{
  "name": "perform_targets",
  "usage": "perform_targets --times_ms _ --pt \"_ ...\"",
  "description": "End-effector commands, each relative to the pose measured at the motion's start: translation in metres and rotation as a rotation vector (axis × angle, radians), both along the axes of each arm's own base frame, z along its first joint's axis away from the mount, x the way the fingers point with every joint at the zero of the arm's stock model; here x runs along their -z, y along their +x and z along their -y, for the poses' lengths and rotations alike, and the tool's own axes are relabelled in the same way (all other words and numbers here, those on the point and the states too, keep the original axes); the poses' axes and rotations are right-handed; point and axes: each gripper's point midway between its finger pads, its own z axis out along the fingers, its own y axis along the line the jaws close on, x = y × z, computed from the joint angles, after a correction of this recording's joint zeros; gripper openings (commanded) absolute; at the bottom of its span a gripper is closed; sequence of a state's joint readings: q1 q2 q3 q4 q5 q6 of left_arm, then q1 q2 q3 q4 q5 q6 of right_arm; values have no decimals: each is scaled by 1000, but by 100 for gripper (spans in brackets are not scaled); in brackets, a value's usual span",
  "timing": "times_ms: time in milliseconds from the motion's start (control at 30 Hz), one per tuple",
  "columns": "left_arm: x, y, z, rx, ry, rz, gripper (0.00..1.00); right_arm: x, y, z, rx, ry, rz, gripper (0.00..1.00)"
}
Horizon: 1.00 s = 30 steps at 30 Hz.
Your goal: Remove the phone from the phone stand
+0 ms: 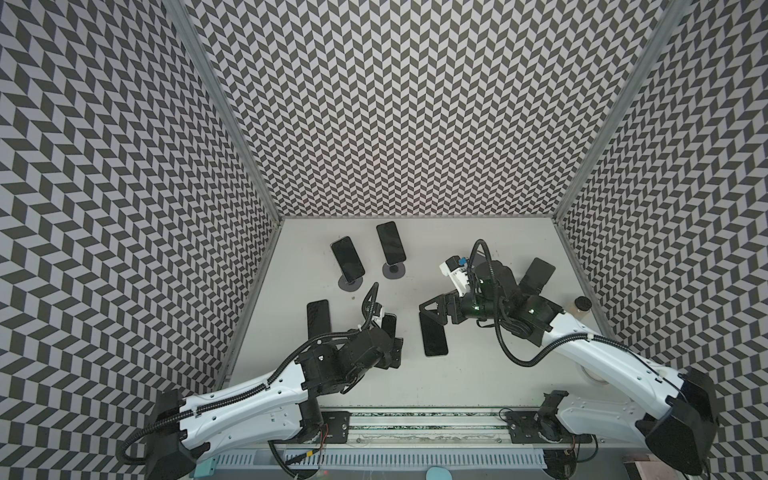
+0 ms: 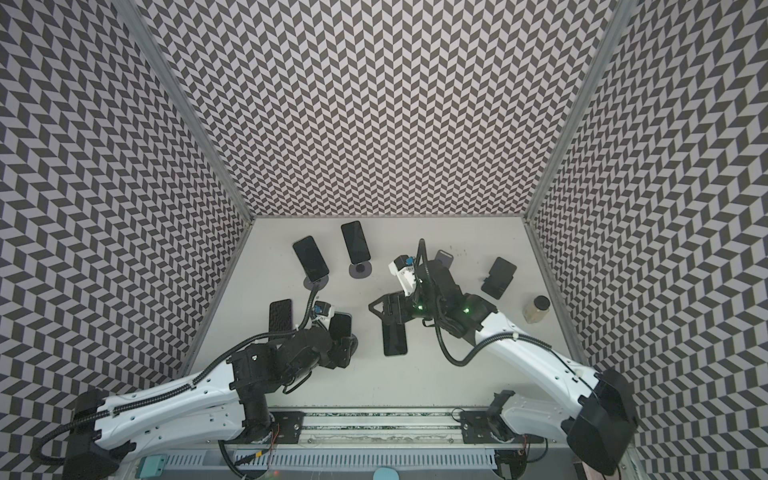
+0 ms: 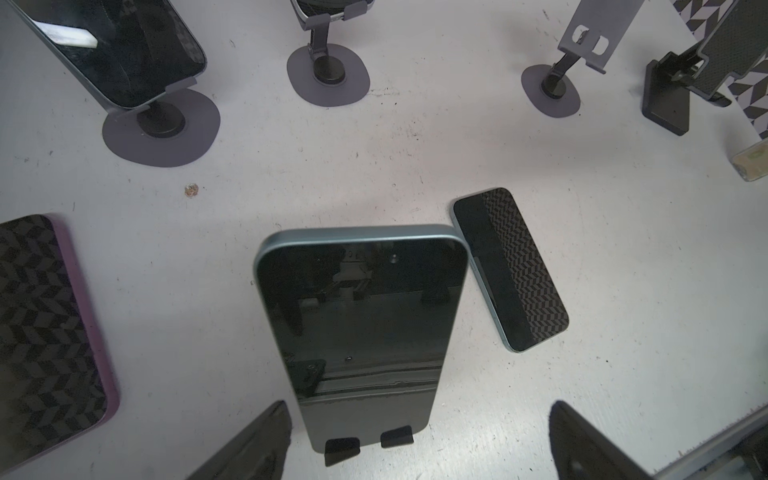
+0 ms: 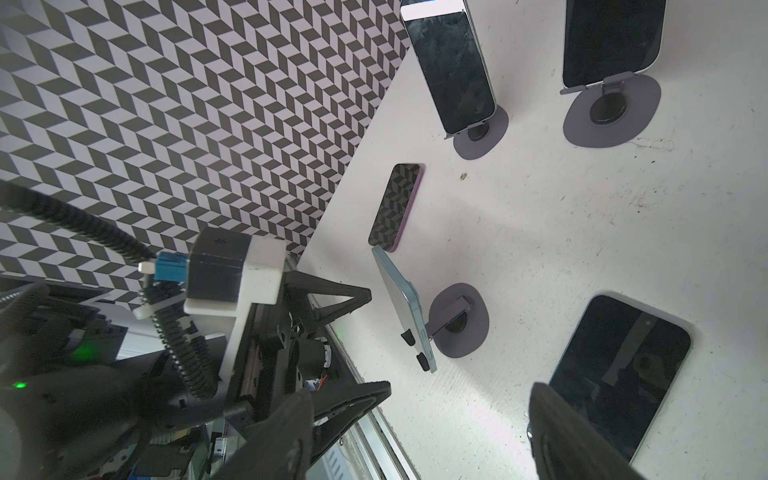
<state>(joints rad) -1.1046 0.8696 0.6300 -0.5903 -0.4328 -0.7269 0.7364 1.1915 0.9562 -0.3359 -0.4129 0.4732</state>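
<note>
A light-blue phone [image 3: 361, 332] leans on a grey phone stand [image 4: 459, 320], its lower edge sitting in two black hooks [image 3: 343, 451]. My left gripper [image 3: 419, 409] is open, one finger on each side of the phone's lower end and neither touching it. In both top views this phone [image 1: 389, 325] [image 2: 340, 326] shows just beyond the left gripper [image 1: 394, 341]. The right wrist view shows the same phone [image 4: 405, 307] edge-on. My right gripper [image 1: 432, 309] is open and empty, hovering over the far end of a flat dark phone [image 1: 434, 338].
Two more phones [image 1: 348, 257] [image 1: 390, 242] stand on round-based stands at the back. A purple-edged phone [image 1: 318, 318] lies flat by the left wall. A black stand [image 1: 536, 276] and a jar [image 1: 581, 307] sit on the right. An empty grey stand [image 3: 582, 37] is behind the right arm.
</note>
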Motion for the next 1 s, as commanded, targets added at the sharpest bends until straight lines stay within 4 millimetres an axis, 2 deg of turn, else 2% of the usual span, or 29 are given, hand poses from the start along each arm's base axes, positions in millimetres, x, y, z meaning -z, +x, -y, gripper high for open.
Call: perform_targets --times_ms 0,600,967 --pt "-2 5 0 -24 -28 8 96 -15 2 -1 1 48 42 80" --pt "3 34 -6 -59 -13 3 93 -16 5 -4 -2 43 47 79" --pt "8 41 0 -36 5 3 93 -15 7 -7 -7 39 45 79"
